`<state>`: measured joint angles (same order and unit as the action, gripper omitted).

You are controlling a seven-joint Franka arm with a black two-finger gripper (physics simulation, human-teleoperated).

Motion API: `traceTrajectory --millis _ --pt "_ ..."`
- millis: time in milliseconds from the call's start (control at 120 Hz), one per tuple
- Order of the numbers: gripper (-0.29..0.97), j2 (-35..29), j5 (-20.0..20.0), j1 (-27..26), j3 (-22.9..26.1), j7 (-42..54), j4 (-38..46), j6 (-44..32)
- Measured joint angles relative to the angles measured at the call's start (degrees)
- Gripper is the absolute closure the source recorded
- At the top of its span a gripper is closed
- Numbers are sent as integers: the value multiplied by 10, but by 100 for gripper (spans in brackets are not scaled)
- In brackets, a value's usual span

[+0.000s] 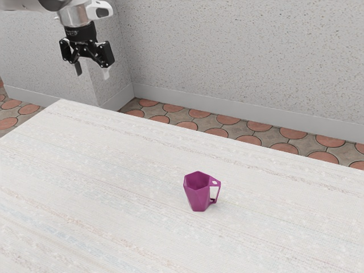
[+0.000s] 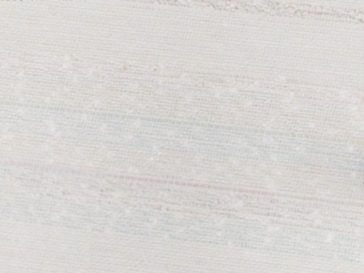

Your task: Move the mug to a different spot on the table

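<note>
My hand [image 1: 90, 70] hangs high above the far corner of the worktop [image 1: 85, 187], near the grey wall. Its two fingers stand apart with nothing between them, so it is released and carries nothing. I judge this is a waiting pose: from such height I can go down to any place without touching something on the way.

The mug [image 1: 200, 191] is purple and stands upright on the worktop, well apart from my hand. In the exterior view it lies at about 4 o'clock from the hand. Its mouth looks up and its handle [image 1: 214, 190] points to 3 o'clock. The worktop around it is bare, so it should be reachable from every side.

In the wrist view I look straight down on pale, striped worktop surface under my hand.

The task is not yet begun, I think. The first step is to travel over the mug and lower the fingers around its wall, away from the handle.
</note>
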<state>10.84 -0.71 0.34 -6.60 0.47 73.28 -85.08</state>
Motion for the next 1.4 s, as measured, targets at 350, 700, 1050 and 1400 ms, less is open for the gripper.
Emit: traceTrajectory --millis 350,700,1050,1400 --pt "0 5 -3 -25 6 11 -2 0" --pt "0 31 -59 -266 6 179 -10 -29" --pt "0 224 -48 -287 14 361 -177 -26" --pt "0 268 34 -275 10 461 -119 -15"
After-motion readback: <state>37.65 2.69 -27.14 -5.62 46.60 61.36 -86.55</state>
